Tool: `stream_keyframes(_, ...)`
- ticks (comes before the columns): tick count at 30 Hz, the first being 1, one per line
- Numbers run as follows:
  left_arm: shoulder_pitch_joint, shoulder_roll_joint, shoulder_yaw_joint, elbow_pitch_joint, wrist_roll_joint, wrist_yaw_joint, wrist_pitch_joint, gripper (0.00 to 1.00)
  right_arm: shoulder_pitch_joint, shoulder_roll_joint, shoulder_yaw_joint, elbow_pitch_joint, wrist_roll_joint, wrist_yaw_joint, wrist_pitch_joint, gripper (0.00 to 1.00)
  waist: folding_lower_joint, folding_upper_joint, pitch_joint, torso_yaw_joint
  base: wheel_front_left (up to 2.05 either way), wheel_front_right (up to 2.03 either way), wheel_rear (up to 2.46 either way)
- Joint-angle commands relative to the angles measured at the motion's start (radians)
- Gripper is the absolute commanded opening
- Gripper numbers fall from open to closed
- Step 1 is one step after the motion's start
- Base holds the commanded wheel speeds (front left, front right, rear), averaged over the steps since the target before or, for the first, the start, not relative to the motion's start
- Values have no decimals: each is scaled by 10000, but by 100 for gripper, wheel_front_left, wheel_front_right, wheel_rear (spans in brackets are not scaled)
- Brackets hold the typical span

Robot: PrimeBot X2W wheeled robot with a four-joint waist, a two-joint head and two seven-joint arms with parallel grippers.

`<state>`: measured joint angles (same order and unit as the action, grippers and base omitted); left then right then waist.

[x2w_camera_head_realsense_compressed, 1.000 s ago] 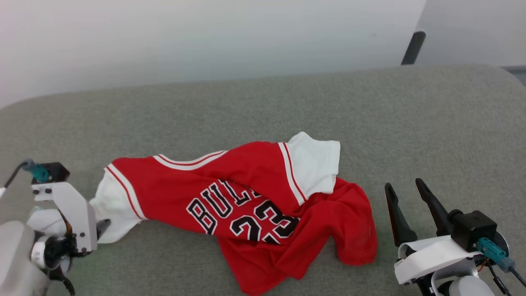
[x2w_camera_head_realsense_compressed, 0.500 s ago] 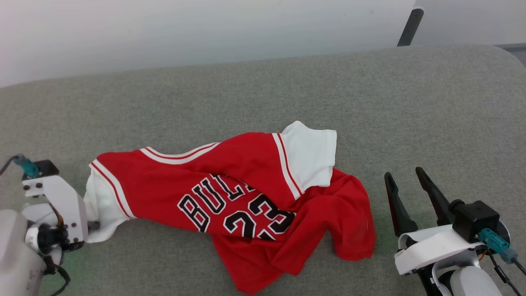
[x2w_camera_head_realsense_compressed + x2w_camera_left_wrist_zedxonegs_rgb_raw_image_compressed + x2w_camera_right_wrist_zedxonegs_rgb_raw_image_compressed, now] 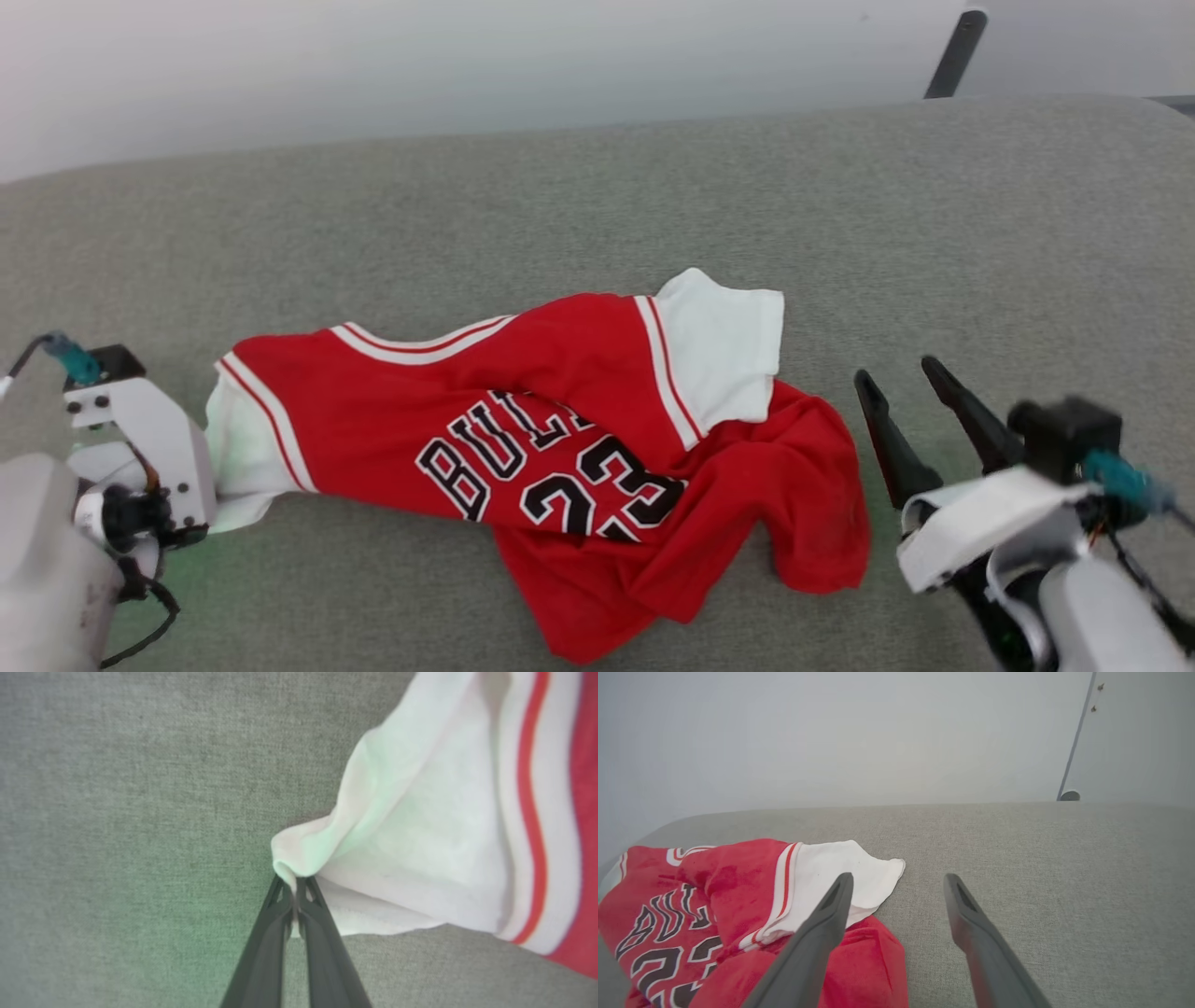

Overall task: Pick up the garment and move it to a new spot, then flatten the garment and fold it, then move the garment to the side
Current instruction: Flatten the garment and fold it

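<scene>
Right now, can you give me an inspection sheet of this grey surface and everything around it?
Surface: grey fabric, smooth.
Job's things: shirt, red, crumpled, print up, one white sleeve lying over the red.
Clutter: nothing seen.
Grippers: left gripper shut on the shirt's other white sleeve; right gripper open, beside the shirt's red end.
Cables: teal plug and cable at each wrist.
Surroundings: pale wall; dark pole behind.

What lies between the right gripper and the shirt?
Nothing but bare grey cushion. In the head view, a narrow strip of it separates the open right gripper from the red edge of the shirt; they do not touch.
</scene>
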<state>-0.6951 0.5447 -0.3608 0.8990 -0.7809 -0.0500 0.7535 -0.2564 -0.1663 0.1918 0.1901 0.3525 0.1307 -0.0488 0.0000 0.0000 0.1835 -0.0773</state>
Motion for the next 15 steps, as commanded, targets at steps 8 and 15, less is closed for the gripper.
stream_keyframes(8,-397,-693,-361,55,114,-286,-180,0,-1562,-1258,473,232,1093,1,2515,100,0,0,336,714,0,0,0)
stream_keyframes(15,-944,-1029,-630,-48,219,-472,-382,0,-3068,-1778,771,1086,1754,2,4524,100,0,0,955,1285,0,0,0)
